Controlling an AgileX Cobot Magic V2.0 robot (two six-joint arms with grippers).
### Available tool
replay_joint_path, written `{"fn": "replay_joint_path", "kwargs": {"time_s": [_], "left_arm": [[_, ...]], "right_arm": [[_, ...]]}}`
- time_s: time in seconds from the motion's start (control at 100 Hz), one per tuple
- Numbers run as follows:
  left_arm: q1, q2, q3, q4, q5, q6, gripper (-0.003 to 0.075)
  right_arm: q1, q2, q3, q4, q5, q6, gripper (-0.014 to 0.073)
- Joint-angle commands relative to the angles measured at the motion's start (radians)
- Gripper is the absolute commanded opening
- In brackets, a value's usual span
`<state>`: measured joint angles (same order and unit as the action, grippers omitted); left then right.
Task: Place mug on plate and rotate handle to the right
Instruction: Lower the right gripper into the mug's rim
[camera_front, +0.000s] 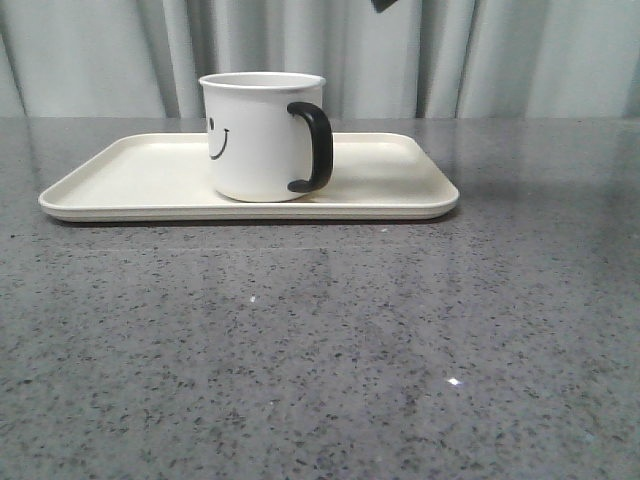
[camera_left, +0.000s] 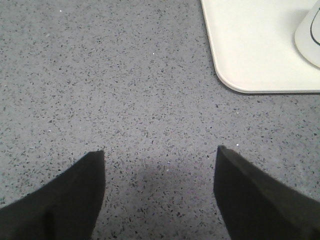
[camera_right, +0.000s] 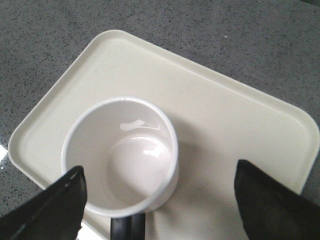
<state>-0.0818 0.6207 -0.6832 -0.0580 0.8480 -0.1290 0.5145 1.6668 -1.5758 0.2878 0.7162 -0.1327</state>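
Note:
The white mug (camera_front: 256, 136) with a black smiley face stands upright on the cream plate (camera_front: 120, 175). Its black handle (camera_front: 315, 146) points right and a little toward the front. In the right wrist view I look down into the empty mug (camera_right: 120, 155), with the handle (camera_right: 128, 228) showing and the plate (camera_right: 235, 120) under it. My right gripper (camera_right: 159, 187) is open and empty, high above the mug; only a dark tip of it (camera_front: 383, 5) shows in the front view. My left gripper (camera_left: 160, 162) is open and empty over bare table beside a corner of the plate (camera_left: 250, 45).
The grey speckled table (camera_front: 320, 350) stretches in front of the plate. Grey curtains (camera_front: 500, 55) hang behind the table's far edge. An edge of the mug (camera_left: 310, 35) shows in the left wrist view.

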Motion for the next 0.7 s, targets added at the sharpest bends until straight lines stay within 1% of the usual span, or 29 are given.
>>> {"fn": "replay_joint_path", "kwargs": {"time_s": [0.0, 0.13, 0.37, 0.52, 0.59, 0.69], "left_arm": [[0.003, 0.0, -0.025, -0.011, -0.068, -0.01, 0.0463], [0.003, 0.0, -0.025, -0.011, -0.066, -0.01, 0.0463], [0.003, 0.0, -0.025, -0.011, -0.061, -0.01, 0.0463], [0.003, 0.0, -0.025, -0.011, -0.061, -0.01, 0.0463], [0.003, 0.0, -0.025, -0.011, -0.061, -0.01, 0.0463], [0.003, 0.0, -0.025, -0.011, -0.061, -0.01, 0.0463]], "right_arm": [[0.003, 0.011, -0.08, 0.01, -0.032, -0.001, 0.0603], [0.003, 0.085, -0.134, 0.01, 0.013, 0.013, 0.0603], [0.003, 0.155, -0.144, 0.01, 0.012, 0.023, 0.0603], [0.003, 0.166, -0.144, 0.01, 0.007, 0.026, 0.0601], [0.003, 0.166, -0.144, 0.01, -0.001, 0.026, 0.0573], [0.003, 0.166, -0.144, 0.01, -0.009, 0.026, 0.0477]]}}
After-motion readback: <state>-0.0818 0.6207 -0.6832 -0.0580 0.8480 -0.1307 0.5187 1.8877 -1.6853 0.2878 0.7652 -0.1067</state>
